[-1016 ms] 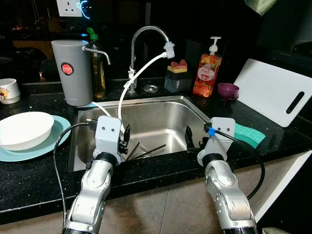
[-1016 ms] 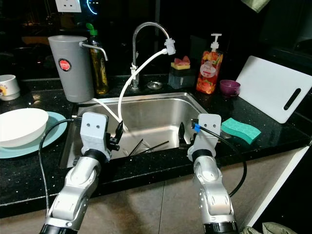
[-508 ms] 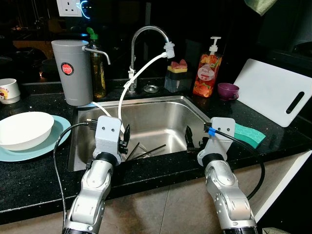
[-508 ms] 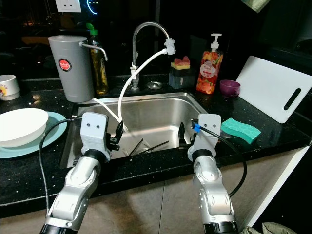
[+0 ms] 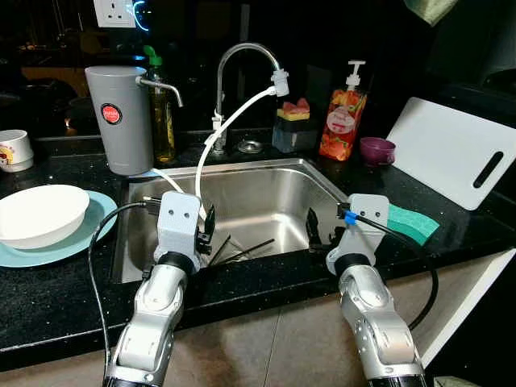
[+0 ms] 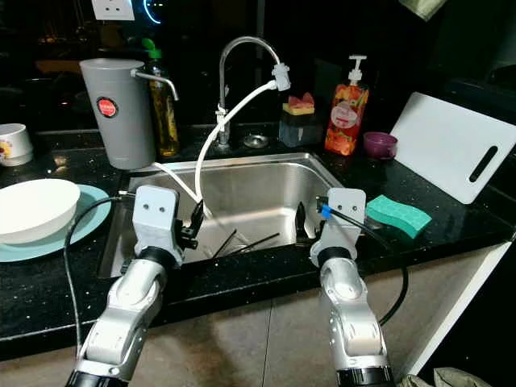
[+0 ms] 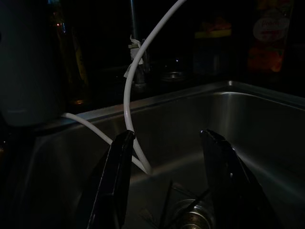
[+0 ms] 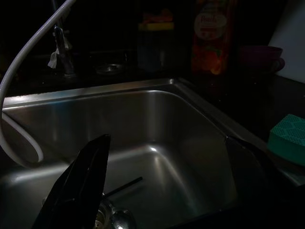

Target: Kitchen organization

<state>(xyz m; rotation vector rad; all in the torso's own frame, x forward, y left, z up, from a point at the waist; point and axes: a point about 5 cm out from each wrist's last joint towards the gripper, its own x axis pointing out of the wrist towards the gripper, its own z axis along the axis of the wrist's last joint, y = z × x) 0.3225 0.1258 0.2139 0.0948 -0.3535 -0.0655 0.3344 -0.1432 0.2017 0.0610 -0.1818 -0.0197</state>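
Note:
A stainless steel sink (image 5: pixel 266 181) lies straight ahead, with thin dark utensils (image 5: pixel 246 250) lying on its bottom near the drain (image 7: pixel 190 220). My left gripper (image 5: pixel 208 232) hovers over the sink's front left part, open and holding nothing. Over the front right part my right gripper (image 5: pixel 313 230) is open too, its fingers (image 8: pixel 81 181) spread wide above a dark stick (image 8: pixel 125 185). A white bowl (image 5: pixel 39 214) rests on a teal plate (image 5: pixel 76 242) on the counter to the left. A teal sponge (image 5: pixel 411 222) lies on the counter to the right.
A curved faucet (image 5: pixel 242 56) with a white hose (image 5: pixel 230 121) hanging into the sink stands behind it. A grey water filter (image 5: pixel 119 117), soap bottle (image 5: pixel 343 113), purple cup (image 5: pixel 376 150), white cutting board (image 5: pixel 455 149) and a mug (image 5: pixel 14 151) line the black counter.

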